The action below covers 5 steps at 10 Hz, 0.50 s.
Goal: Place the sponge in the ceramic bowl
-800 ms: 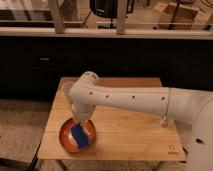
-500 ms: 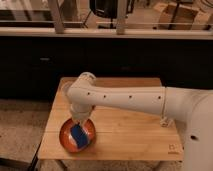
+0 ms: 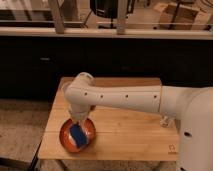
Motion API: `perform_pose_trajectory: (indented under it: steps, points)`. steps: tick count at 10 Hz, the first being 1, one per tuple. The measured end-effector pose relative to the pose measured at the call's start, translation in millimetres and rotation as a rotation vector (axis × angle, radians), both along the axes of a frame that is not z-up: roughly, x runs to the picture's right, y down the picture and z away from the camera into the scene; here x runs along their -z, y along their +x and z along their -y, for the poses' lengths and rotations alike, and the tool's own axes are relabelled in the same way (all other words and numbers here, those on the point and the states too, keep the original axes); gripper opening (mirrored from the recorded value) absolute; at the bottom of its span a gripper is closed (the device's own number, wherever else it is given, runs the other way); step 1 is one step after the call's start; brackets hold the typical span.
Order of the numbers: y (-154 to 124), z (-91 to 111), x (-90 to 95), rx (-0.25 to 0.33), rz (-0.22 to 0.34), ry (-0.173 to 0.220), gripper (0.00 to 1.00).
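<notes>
An orange-red ceramic bowl (image 3: 67,140) sits near the front left corner of the wooden table (image 3: 130,135). The blue sponge (image 3: 78,136) lies tilted inside the bowl. My gripper (image 3: 78,124) hangs straight down from the white arm (image 3: 120,97), just above the sponge's upper end. I cannot tell whether it is still touching the sponge.
A small object (image 3: 164,120) stands at the table's right edge, beside the robot's white body (image 3: 195,130). Behind the table runs a dark low wall with a pale ledge (image 3: 110,32). A cardboard box (image 3: 175,15) sits in the background at the upper right.
The arm has shifted slightly; the sponge stays in the bowl in about the same spot.
</notes>
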State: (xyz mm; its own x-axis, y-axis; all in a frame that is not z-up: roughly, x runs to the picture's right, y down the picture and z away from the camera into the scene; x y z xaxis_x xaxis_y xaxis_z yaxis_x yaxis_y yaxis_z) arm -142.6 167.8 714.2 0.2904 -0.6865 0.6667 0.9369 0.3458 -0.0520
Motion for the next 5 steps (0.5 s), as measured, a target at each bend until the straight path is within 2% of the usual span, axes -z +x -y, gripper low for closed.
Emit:
perform_pose_trajectory:
  steps: [3,5]
  points:
    - [3.8,-3.1,-4.2,0.003,-0.003,-0.006,0.0]
    - [-3.2,-1.5,-4.0,0.012,-0.005,-0.003,0.0]
